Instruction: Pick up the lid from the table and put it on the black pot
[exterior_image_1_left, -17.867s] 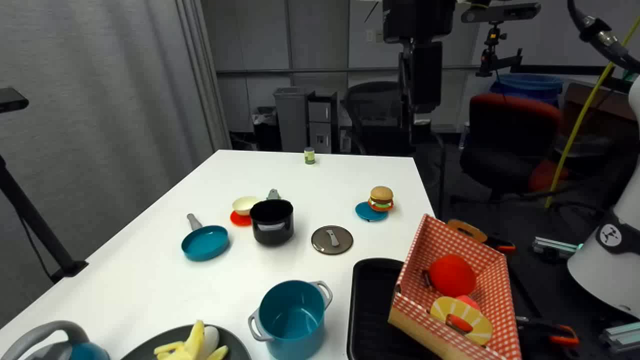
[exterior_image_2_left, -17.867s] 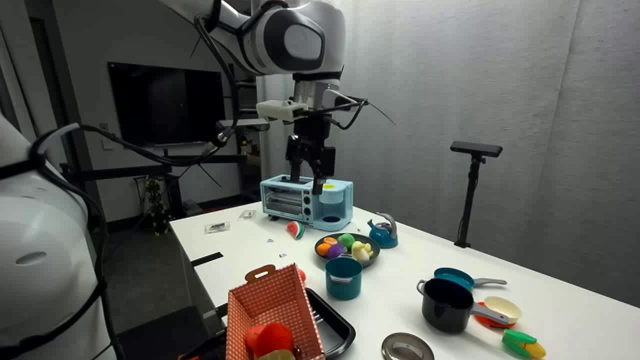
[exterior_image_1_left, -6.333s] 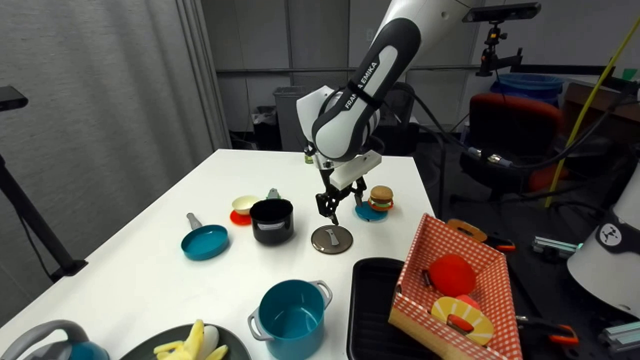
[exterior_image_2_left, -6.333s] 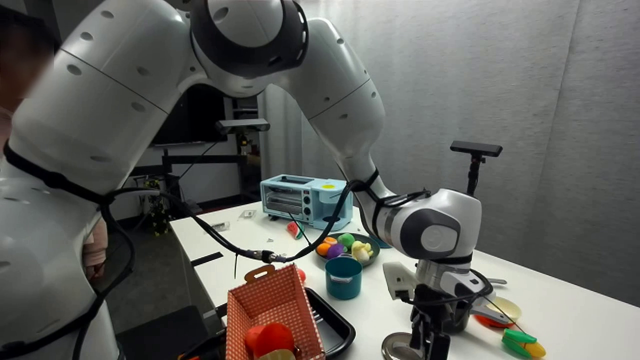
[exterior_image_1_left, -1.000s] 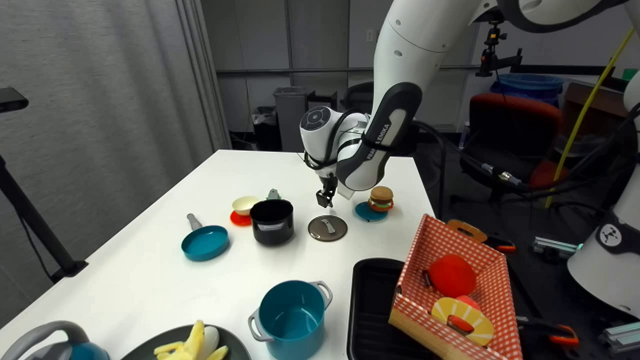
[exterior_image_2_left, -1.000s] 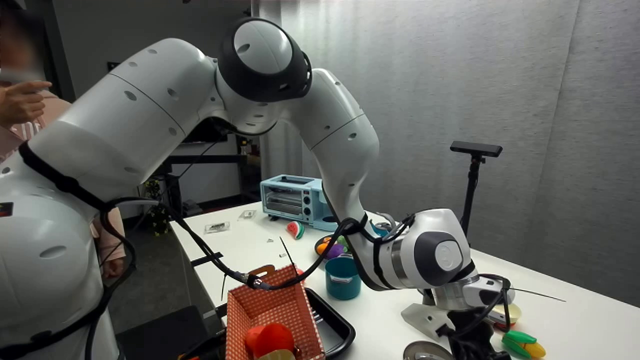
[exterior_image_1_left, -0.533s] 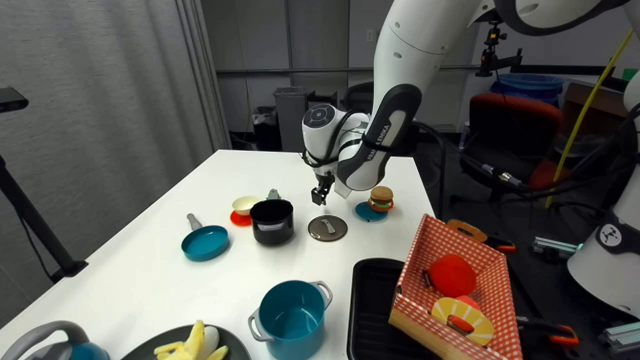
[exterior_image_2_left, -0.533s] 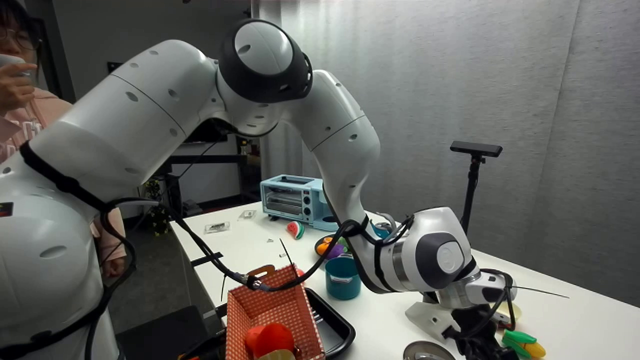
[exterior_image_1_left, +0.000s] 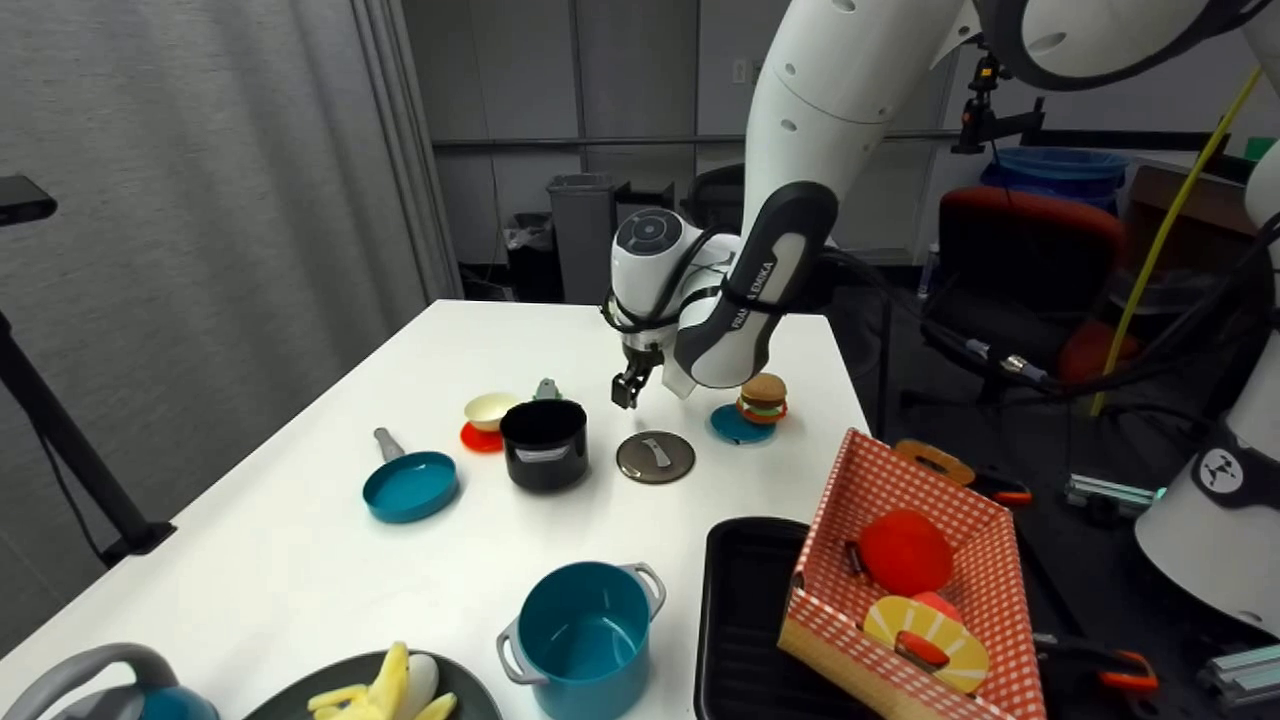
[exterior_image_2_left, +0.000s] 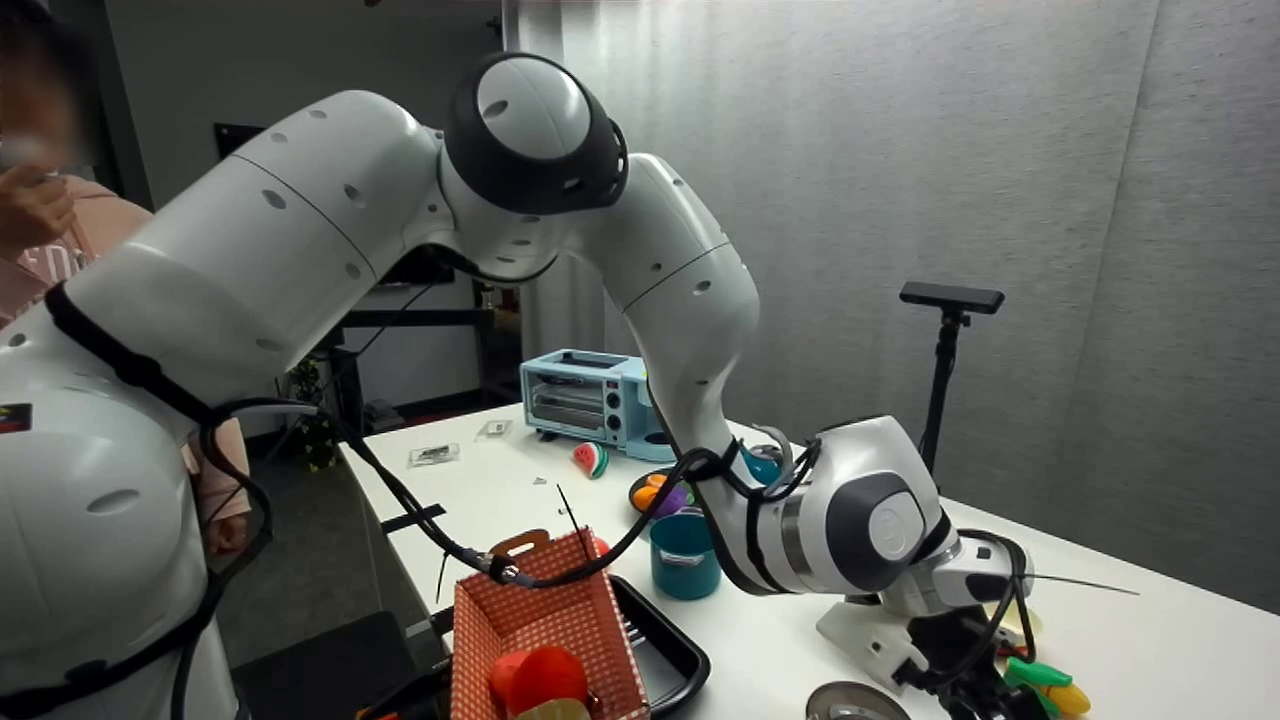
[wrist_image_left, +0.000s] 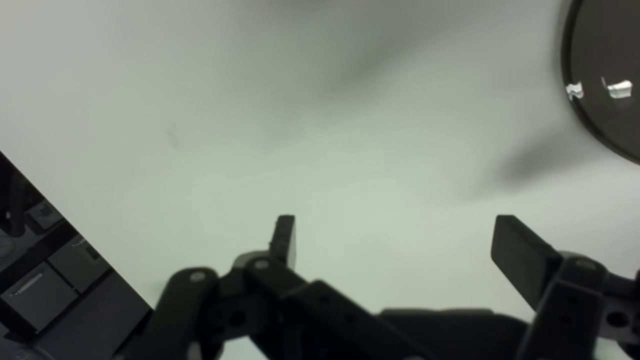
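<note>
A: Gripper (wrist_image_left: 395, 222) state?
B: Jaws spread wide apart, white table (wrist_image_left: 300, 150) between them in the wrist view; it sits low near the lid (exterior_image_1_left: 655, 458), apart from it, toward the edge by the cabinets (wrist_image_left: 42, 295); clearance to the table hard to read

A: And the lid?
B: Dark grey, flat on the table, handle (exterior_image_1_left: 657, 453) up; between the black pot (exterior_image_1_left: 545, 450) and the edge by the robot base (exterior_image_1_left: 1215, 530); apart from the pot; wrist view catches part of it, cut off at the frame border

A: Pot itself?
B: Upright, inside in view; cream bowl (exterior_image_1_left: 490, 410) and red disc (exterior_image_1_left: 482, 438) just beside it; teal pan (exterior_image_1_left: 410, 487) lies nearer the edge by the curtain (exterior_image_1_left: 200, 250)

A: Other stuff on there?
B: Toy burger (exterior_image_1_left: 763, 397) and blue disc (exterior_image_1_left: 738, 428) near the robot-side edge, toward the cabinet-end corner; checked basket (exterior_image_1_left: 855, 490), red toy (exterior_image_1_left: 905, 550) inside, overlaps black tray (exterior_image_1_left: 740, 610) at that same edge in both exterior views; teal pot (exterior_image_1_left: 590, 640) near the tray; light-blue toaster oven (exterior_image_2_left: 572, 400) near the end opposite the cabinets; watermelon slice (exterior_image_2_left: 591, 460) close to it; kettle (exterior_image_2_left: 765, 467) near the curtain-side edge

A: Anyone around?
B: Person (exterior_image_2_left: 100, 218) partly in frame in an exterior view, behind the arm (exterior_image_2_left: 690, 290); face blurred
</note>
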